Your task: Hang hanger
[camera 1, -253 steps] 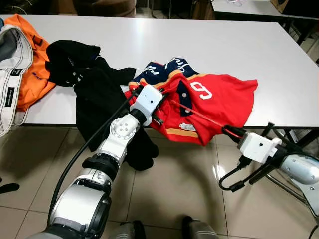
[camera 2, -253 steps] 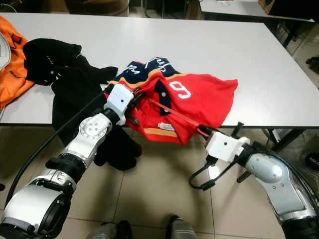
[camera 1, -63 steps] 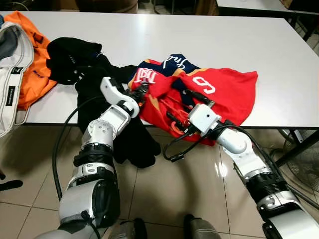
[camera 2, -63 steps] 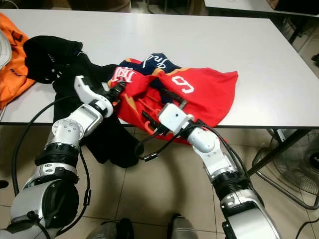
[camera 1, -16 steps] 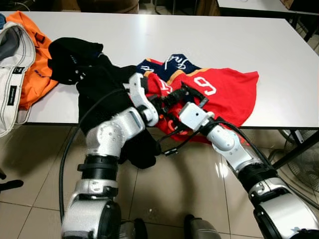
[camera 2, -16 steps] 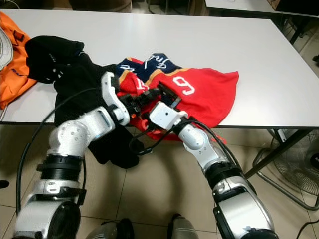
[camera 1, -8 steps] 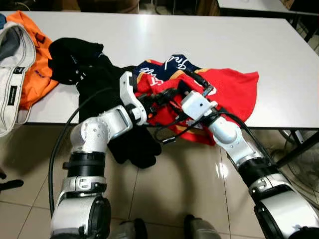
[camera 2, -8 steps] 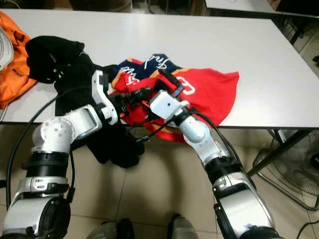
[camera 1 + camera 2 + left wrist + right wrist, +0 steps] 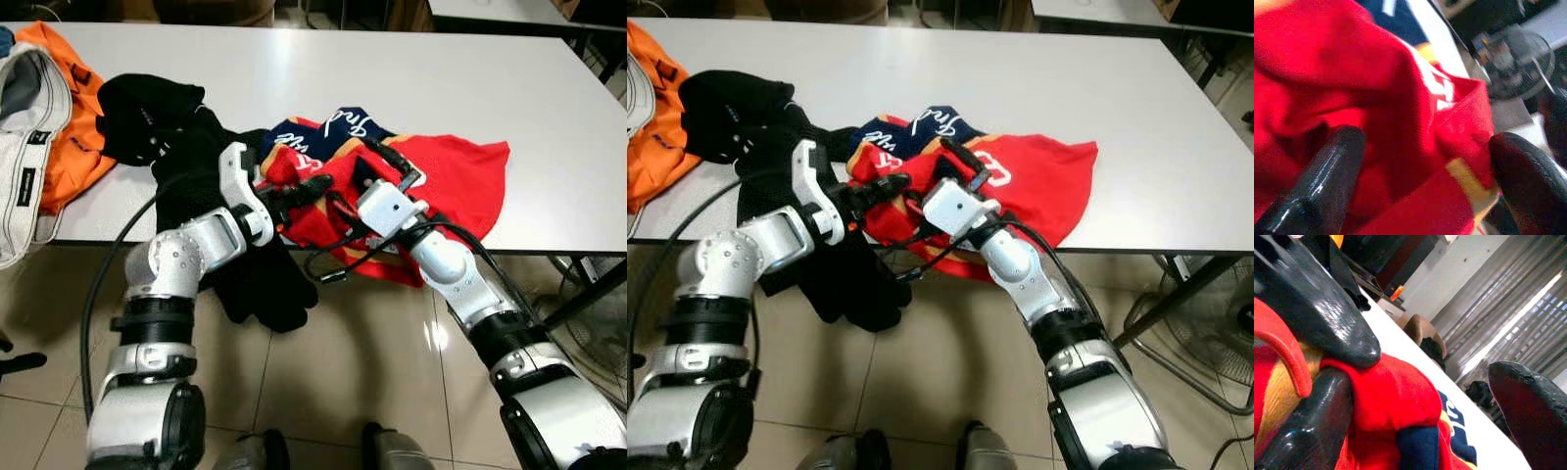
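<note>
- Lying across the near edge of the white table [image 9: 470,78], the red jersey [image 9: 456,186] spilled its lower hem over that edge toward the tiled floor [image 9: 333,382].
- Open tabletop stretched from 12 to 3 o'clock of the jersey; at 9 o'clock a black garment [image 9: 186,166] crowded it and also drooped over the table edge.
- Farther toward 9 o'clock lay an orange garment [image 9: 69,147] and a pale one [image 9: 24,137], well apart from the jersey.
- The left gripper [image 9: 302,188] reached in from 8 o'clock, its black fingers [image 9: 1327,171] spread with bunched red cloth between them; whether they actually pinched the cloth could not be told.
- The right gripper [image 9: 965,168] came in from 5 o'clock and rested on the jersey's middle, fingers parted, one lying against the red fabric and the other standing free above it.
- A thin red hanger [image 9: 1283,357] showed as a curved red bar beside the right gripper's lower finger, lying in the folds of the jersey just at the left gripper; most of it was hidden by cloth.
- The jersey was red with a navy upper panel, gold trim and white lettering, crumpled into folds between the two grippers.
- A black cable [image 9: 328,264] looped under the right wrist, below the table edge.
</note>
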You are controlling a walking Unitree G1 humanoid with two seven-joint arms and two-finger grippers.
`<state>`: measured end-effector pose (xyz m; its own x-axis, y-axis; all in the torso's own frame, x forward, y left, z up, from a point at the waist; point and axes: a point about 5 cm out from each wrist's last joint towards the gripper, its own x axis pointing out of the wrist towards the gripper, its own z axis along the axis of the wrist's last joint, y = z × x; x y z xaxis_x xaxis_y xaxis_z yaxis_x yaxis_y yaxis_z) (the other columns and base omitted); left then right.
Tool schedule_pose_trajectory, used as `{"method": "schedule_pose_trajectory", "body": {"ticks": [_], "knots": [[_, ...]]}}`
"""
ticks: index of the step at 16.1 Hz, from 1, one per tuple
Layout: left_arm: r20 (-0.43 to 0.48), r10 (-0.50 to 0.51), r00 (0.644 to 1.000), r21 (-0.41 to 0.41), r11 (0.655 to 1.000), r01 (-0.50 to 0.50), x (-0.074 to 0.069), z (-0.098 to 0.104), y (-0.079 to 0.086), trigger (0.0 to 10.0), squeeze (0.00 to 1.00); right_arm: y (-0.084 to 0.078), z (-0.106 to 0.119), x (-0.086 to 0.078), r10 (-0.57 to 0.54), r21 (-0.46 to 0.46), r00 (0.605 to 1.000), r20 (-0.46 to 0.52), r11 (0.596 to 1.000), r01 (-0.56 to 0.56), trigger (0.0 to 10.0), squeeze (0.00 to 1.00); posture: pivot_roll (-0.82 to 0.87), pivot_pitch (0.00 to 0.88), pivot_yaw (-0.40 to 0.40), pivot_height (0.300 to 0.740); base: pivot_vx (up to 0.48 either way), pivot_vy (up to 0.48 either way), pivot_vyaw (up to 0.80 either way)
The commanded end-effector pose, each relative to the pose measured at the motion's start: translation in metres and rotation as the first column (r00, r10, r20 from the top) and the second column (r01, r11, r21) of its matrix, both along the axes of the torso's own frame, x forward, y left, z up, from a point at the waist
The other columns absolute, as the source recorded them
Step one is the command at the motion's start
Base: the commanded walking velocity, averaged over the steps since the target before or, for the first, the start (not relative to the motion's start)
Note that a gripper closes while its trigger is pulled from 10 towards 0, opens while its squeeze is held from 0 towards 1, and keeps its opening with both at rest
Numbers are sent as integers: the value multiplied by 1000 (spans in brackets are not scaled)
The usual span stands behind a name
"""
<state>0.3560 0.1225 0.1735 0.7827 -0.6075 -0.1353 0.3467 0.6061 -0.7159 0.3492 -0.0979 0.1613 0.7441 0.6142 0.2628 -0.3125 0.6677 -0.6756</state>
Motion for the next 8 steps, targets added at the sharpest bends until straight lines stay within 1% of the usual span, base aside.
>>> {"method": "schedule_pose_trajectory", "body": {"ticks": [1, 3, 4, 6, 7, 8], "knots": [[-8, 60, 998, 6, 998, -60, 5, 1, 10, 10000, 0, -1, 1, -2, 4, 12, 1000, 13, 1000, -4, 10000, 0, -251, 113, 56, 740, 0, 0, 0], [-5, 70, 998, -4, 998, -70, 7, 4, 14, 10000, 0, -2, -4, -6, 9, 8, 1000, 1, 1000, -9, 10000, 0, -258, 118, 56, 740, 0, 0, 0], [-16, 72, 997, -9, 997, -73, 7, 2, 14, 10000, 0, -3, -6, -7, 10, 7, 1000, -2, 1000, -10, 10000, 0, -258, 118, 56, 740, 0, 0, 0], [-47, 76, 996, -39, 996, -78, 6, -4, 9, 10000, 0, -4, -8, -11, 20, 11, 1000, -2, 1000, -20, 10000, 0, -260, 120, 57, 740, 0, 0, 0], [-14, 74, 997, -25, 997, -74, 6, -3, 7, 10000, 0, -4, -12, -15, 37, 0, 999, -6, 999, -37, 10000, 0, -260, 119, 57, 740, 0, 0, 0], [31, 84, 996, 22, 996, -85, 8, -3, 10, 10000, 0, -5, -15, -18, 40, 3, 999, -20, 999, -40, 10000, 0, -260, 118, 56, 740, 0, 0, 0]]}}
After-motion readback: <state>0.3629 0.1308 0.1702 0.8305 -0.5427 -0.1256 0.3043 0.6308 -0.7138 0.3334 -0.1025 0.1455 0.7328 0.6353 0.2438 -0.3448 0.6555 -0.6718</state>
